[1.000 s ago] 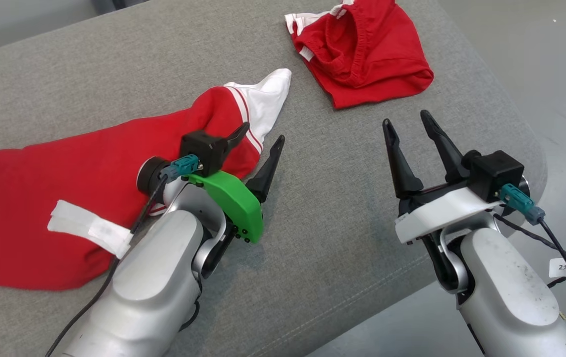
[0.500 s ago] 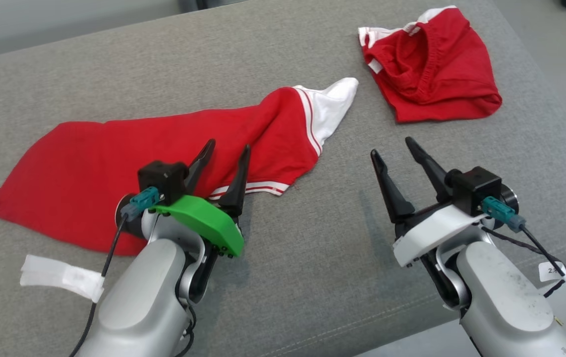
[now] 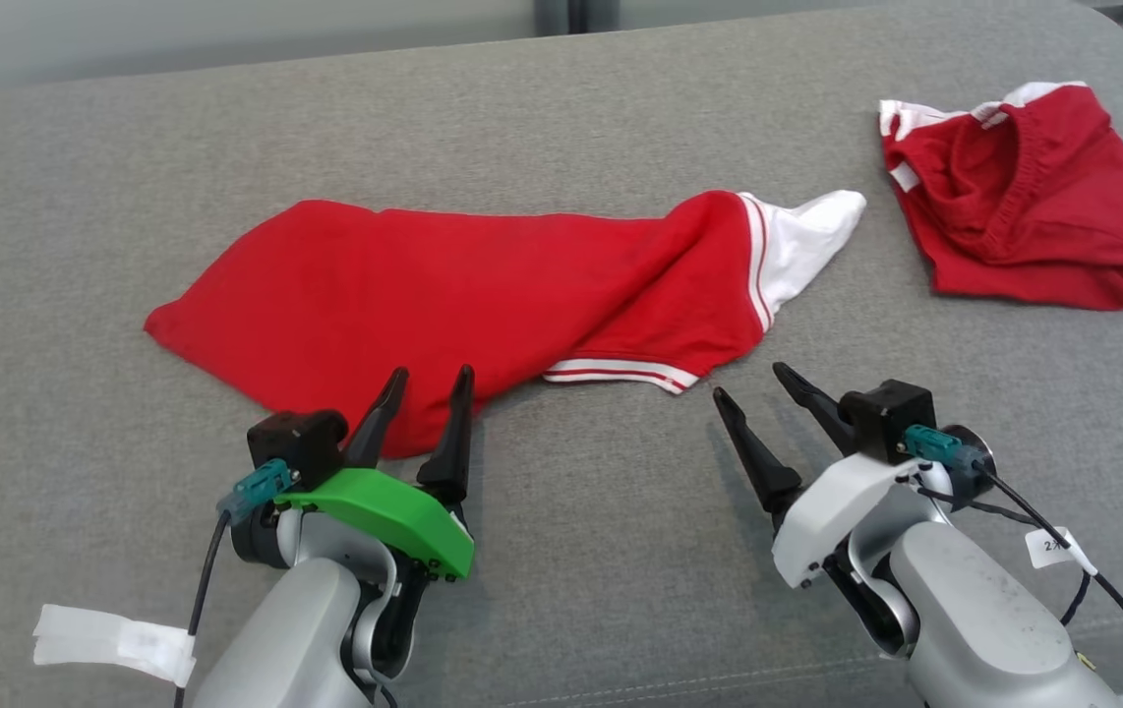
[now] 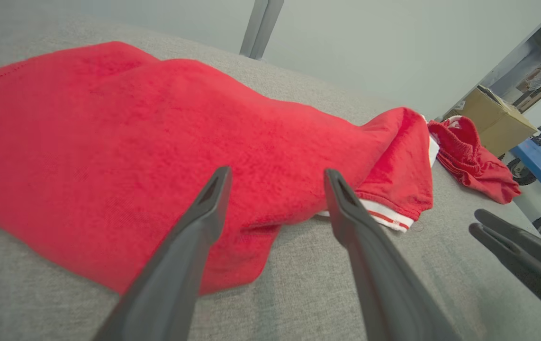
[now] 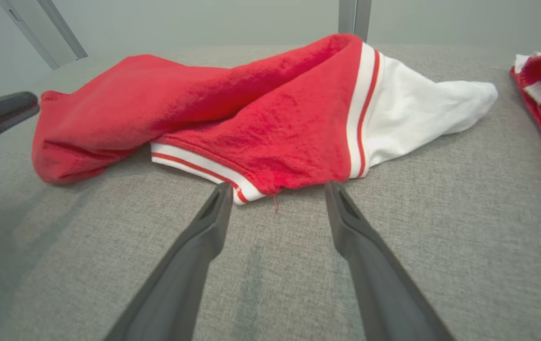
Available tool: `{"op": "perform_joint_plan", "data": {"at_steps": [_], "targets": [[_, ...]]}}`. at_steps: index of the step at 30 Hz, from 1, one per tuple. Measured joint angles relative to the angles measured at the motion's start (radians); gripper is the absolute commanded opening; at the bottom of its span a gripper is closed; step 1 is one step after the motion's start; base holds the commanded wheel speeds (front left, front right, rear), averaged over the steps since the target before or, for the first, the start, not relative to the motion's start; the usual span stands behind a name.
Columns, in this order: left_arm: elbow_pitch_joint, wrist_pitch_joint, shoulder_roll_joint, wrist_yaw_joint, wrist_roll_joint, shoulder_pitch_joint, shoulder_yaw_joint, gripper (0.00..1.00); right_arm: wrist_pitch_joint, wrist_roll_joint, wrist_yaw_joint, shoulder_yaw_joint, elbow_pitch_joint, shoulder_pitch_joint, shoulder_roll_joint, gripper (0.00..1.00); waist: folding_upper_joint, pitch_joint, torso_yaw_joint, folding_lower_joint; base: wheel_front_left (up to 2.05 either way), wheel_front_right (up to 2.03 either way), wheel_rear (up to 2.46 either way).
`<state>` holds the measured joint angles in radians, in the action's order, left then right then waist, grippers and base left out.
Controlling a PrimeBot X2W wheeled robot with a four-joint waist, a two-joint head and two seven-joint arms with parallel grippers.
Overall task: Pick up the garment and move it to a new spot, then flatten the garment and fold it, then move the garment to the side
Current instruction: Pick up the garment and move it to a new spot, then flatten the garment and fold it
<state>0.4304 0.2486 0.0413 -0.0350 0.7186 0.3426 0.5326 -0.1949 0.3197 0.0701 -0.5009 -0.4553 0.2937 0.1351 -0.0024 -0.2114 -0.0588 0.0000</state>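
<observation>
A long red garment [image 3: 483,295] with a white end and striped trim lies stretched across the grey cushion [image 3: 561,128]; it also fills the left wrist view [image 4: 157,151] and lies ahead in the right wrist view [image 5: 261,118]. My left gripper [image 3: 431,374] is open, its tips over the garment's near red edge, nothing between the fingers. My right gripper [image 3: 751,380] is open too, just short of the striped hem, holding nothing. In the wrist views the left gripper [image 4: 275,173] and right gripper [image 5: 277,187] both stand open.
A second, crumpled red garment [image 3: 1019,206] lies at the far right of the cushion, also seen as a red heap [image 4: 469,161] in the left wrist view. A white tape tag [image 3: 114,641] hangs on my left arm's cable. A cardboard box [image 4: 493,121] stands beyond the cushion.
The head camera has swung left, so the whole scene shifted right. Both grippers sit lower in view; the left one turned from sideways to pointing at the garment's near edge. Both stay open.
</observation>
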Motion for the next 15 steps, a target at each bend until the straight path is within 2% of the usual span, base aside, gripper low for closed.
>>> {"op": "perform_joint_plan", "data": {"at_steps": [8,15], "targets": [[-0.087,0.000,0.000,0.004,0.000,-0.006,0.019,1.00,0.014,0.035,-0.011,0.071,-0.073,0.006,0.029,1.00,0.0000,0.015,0.109,0.0000,0.00,0.00,0.00],[-0.152,0.003,0.001,-0.008,-0.001,-0.039,-0.019,1.00,0.055,0.042,-0.009,0.062,-0.133,0.040,0.021,1.00,0.0000,0.011,0.192,0.0000,0.00,0.00,0.00]]}}
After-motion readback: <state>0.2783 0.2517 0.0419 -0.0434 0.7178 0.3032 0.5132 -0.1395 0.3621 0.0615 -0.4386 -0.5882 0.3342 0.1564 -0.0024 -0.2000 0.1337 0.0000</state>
